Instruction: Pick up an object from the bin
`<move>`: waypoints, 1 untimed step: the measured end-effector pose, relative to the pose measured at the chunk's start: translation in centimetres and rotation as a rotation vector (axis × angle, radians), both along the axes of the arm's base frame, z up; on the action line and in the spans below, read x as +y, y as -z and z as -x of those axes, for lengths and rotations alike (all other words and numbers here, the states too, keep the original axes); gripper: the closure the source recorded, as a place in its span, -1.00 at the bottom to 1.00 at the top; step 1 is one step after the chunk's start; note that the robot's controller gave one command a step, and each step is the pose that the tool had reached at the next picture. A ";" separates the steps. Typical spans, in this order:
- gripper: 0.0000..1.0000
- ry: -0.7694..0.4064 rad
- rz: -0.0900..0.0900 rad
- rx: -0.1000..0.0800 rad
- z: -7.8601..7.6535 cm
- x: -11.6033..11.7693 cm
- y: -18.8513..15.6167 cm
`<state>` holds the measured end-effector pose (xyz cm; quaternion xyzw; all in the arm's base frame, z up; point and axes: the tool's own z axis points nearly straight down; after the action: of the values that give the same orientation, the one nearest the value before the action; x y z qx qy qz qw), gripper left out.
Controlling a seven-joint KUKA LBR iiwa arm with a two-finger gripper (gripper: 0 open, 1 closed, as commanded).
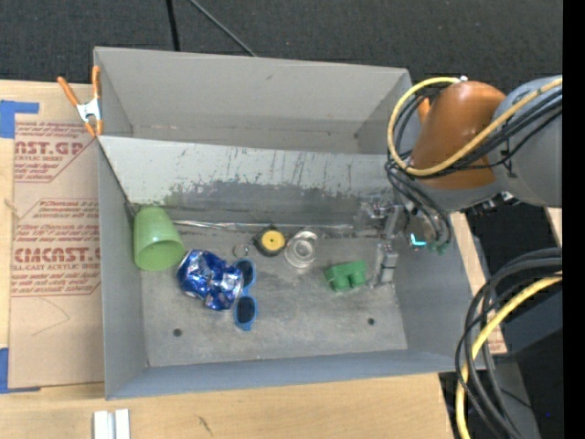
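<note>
Position: tool hanging just right of green block.
Grip: cannot tell how open.
Advice: centring over block before descending.

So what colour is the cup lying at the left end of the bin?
The cup is plain light green; the camera view shows it best.

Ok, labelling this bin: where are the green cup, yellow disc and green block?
green cup [157, 239], camera view, its side wall.
yellow disc [271, 240], camera view, its centre.
green block [345, 277], camera view, its top face.
</note>
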<state>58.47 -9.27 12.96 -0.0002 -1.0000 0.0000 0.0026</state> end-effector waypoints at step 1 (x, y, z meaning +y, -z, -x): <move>-1.00 0.088 -0.002 -0.001 -0.2 1.5 6.4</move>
<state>58.62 -7.76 6.59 -0.0441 -0.9990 -0.0012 0.0019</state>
